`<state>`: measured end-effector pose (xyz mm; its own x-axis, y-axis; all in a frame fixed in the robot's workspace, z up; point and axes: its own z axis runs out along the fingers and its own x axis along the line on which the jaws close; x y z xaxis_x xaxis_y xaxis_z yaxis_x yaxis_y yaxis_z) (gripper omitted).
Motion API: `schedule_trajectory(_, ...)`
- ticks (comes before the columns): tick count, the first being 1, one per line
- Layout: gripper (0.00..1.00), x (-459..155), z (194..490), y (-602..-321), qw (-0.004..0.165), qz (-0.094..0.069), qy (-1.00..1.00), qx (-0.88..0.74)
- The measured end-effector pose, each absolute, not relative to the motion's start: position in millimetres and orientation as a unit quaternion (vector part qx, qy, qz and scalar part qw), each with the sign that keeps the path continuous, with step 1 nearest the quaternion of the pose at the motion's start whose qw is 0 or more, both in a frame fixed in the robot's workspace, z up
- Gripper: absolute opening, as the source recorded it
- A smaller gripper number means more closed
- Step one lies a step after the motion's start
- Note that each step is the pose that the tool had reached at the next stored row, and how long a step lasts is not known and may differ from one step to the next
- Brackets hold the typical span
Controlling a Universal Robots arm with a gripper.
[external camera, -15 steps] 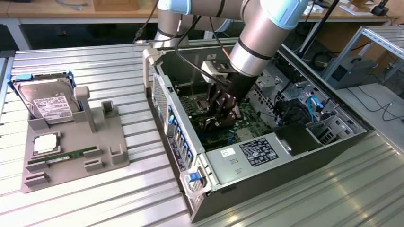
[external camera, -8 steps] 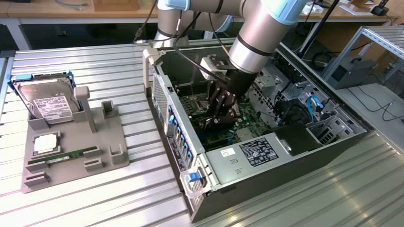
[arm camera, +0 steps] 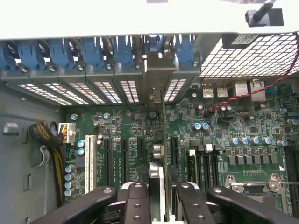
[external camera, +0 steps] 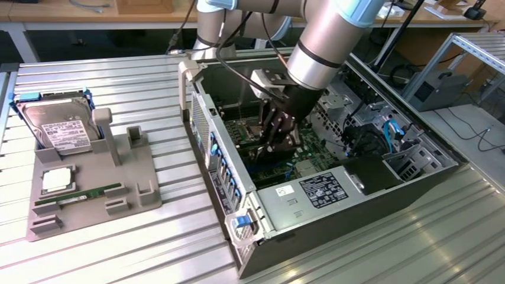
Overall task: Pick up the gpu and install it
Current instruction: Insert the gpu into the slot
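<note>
In the wrist view the gpu (arm camera: 159, 158) appears edge-on as a thin black card standing upright over the green motherboard (arm camera: 233, 121). Its pale tan bracket (arm camera: 156, 77) sits against the case's rear slot openings, among the blue clips. My gripper (arm camera: 159, 203) is shut on the card's upper edge, one black finger on each side. From the exterior view, the gripper (external camera: 272, 142) reaches deep into the open computer case (external camera: 201, 118), with the dark card (external camera: 261, 155) just under it, low over the board.
Long black slots (arm camera: 124, 154) and a white slot (arm camera: 88, 163) lie beside the card. A braided cable bundle (arm camera: 46, 135) hangs nearby. Outside the case, a grey holder (external camera: 87, 177) carries a silver hard drive (external camera: 59, 127), a chip (external camera: 57, 177) and a green memory stick (external camera: 75, 196).
</note>
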<state>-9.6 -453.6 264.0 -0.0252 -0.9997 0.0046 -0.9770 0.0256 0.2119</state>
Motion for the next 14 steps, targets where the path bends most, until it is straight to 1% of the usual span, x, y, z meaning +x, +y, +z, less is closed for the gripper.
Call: schedule_trajectory(14, 0.27, -9.7, 261.8, -456.3, 0.076, -0.074, -0.713, 0.693)
